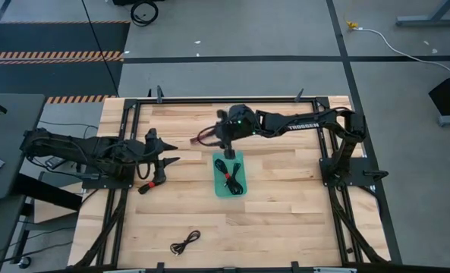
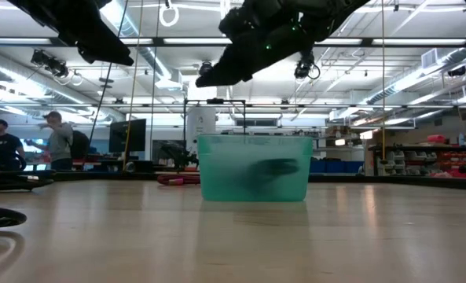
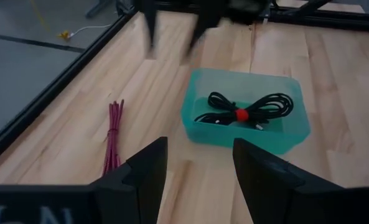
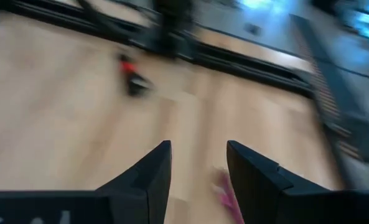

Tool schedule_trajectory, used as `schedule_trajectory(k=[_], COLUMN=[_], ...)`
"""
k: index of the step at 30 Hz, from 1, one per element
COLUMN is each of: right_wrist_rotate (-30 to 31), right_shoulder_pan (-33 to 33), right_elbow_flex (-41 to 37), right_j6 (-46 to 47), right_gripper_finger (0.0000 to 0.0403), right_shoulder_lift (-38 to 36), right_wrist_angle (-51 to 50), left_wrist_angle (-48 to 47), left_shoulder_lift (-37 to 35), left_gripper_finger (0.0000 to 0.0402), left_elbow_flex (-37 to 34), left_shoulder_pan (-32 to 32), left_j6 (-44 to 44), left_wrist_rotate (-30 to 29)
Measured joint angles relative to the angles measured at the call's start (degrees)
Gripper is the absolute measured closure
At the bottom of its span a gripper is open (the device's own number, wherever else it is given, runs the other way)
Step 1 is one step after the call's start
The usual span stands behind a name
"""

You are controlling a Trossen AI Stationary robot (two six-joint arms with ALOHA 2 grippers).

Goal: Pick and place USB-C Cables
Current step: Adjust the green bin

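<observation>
Right hand point(image 1: 230, 154): above the teal tray's point(image 1: 218, 189) far end, fingers apart, holding nothing.
Left hand point(image 1: 169, 152): parked at worktop's point(image 1: 285, 205) left, open.
Cables: one black bundle point(image 1: 230, 176) in tray; maroon one point(image 3: 113, 133) beside it, probably loose.

This is a robotics lab or workshop hall. A wooden counter point(image 1: 285, 197) sits in a black metal frame point(image 1: 209, 101) on a grey floor with hazard-striped tape point(image 1: 50, 55). Beyond it run ceiling strip lights point(image 2: 52, 39), shelves of bins point(image 2: 429, 161), and two people point(image 2: 56, 141) stand among equipment.
</observation>
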Motion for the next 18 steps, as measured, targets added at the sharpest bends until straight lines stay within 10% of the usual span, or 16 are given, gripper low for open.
schedule_trajectory(k=[4, 18], right_wrist_rotate=[-7.55, 3.16], right_shoulder_pan=[0.04, -0.35], right_elbow_flex=[0.00, 0.00], right_j6=[0.47, 2.89], right_gripper_finger=[0.0248, 0.0253], right_shoulder_lift=[0.00, 0.52], right_wrist_angle=[0.01, -9.04], left_wrist_angle=[-0.11, -2.93], left_shoulder_lift=[0.00, 0.07], left_gripper_finger=[0.0212, 0.0212], left_elbow_flex=[0.00, 0.02], left_shoulder_pan=[-0.11, -0.65], left_j6=[-1.60, -10.53], left_wrist_rotate=[0.02, 0.25])
